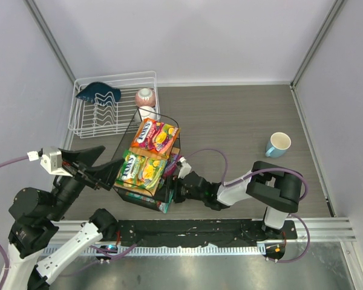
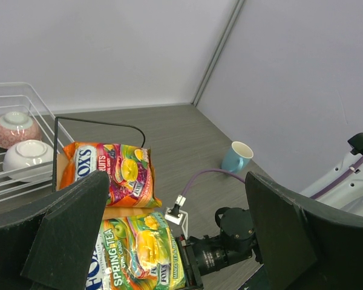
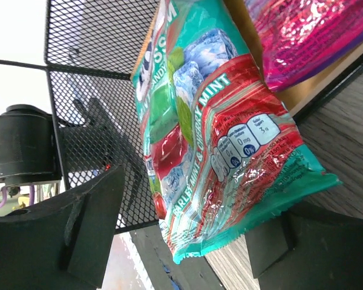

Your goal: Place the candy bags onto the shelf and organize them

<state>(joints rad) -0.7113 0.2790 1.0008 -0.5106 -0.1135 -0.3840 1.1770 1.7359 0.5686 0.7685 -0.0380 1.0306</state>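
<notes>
Between the right gripper's [image 3: 193,208] wide-spread jaws, the teal bag [image 3: 218,139] leans into the shelf's [image 3: 91,103] lower tier.

Beyond the jaws lies the purple bag [image 3: 308,30], and the orange-red bag [image 1: 154,136] and yellow-green bag [image 1: 142,170] lie above them. The left gripper [image 2: 176,181] hovers wide and empty. This looks like the last placement; the next move is probably to nudge the bag fully in.

From above and behind the arm bases, we look steeply down on the whole table from a distance, taking in the shelf [image 1: 167,196], the white dish rack [image 1: 109,115] and the blue mug [image 1: 278,144]. Low behind the left gripper [image 2: 176,181], we face the far right corner at closer range, sharing with the overhead view the shelf's top tier, the rack's edge and the mug. At the right wrist we sit rolled sideways, close against the shelf's lower tier, the teal candy bag [image 3: 212,145] filling most of the frame.
</notes>
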